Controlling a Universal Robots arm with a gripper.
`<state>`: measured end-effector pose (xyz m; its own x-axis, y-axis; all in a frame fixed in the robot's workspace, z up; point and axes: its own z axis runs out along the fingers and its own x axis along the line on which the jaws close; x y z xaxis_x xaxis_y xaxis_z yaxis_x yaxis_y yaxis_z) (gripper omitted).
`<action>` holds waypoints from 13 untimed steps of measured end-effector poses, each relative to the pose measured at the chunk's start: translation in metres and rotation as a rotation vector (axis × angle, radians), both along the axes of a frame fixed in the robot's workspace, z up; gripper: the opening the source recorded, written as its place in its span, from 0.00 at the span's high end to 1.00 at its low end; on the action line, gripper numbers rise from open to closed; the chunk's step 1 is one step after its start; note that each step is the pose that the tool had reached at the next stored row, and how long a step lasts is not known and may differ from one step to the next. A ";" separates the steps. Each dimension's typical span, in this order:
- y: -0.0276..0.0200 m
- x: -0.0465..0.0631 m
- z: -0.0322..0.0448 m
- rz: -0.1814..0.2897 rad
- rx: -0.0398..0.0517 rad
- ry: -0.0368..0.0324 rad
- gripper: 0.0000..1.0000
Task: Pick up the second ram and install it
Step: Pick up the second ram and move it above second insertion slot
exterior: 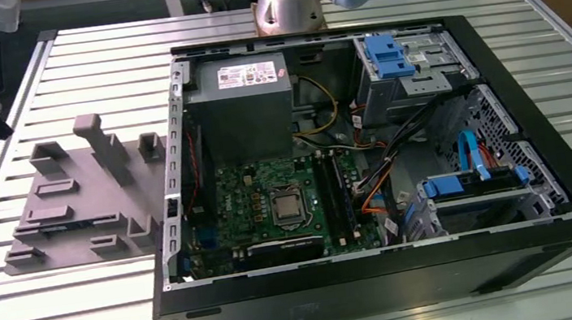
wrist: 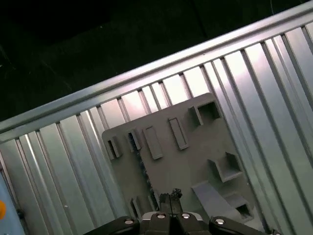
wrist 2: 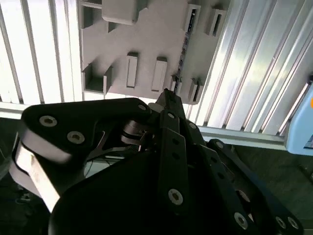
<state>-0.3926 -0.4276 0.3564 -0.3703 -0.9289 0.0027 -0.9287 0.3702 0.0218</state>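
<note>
Fingers: the gripper [wrist: 169,197] is pressed closed, holding nothing.
2nd ram [wrist: 145,171]: below the fingertips, slightly aside, standing on edge in the grey holder [wrist: 190,161].
Look: thin, dark, narrow strip seen edge-on.
Progress: ram not yet grasped; pickup and installation remain.
Computer case [exterior: 389,282]: well apart.

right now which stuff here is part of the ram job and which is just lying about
Job: gripper, second ram in the grey fixture, motherboard slots.
Lying about: power supply, blue drive caddies, cables.
</note>
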 end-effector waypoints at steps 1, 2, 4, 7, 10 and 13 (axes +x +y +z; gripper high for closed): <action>0.0000 0.000 -0.0005 0.016 0.0000 0.0003 0.89; 0.0000 0.000 -0.0010 0.026 -0.0002 0.0005 0.89; 0.0001 -0.002 -0.0022 0.037 -0.0011 0.0007 0.89; 0.0000 -0.012 -0.0054 0.040 -0.0046 0.0007 0.89; 0.0000 -0.014 -0.0079 0.060 -0.0054 0.0015 0.89; -0.0001 -0.014 -0.0104 0.115 -0.0055 0.0014 0.89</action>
<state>-0.4062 -0.4278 0.3460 -0.2612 -0.9653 0.0084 -0.9650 0.2613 0.0214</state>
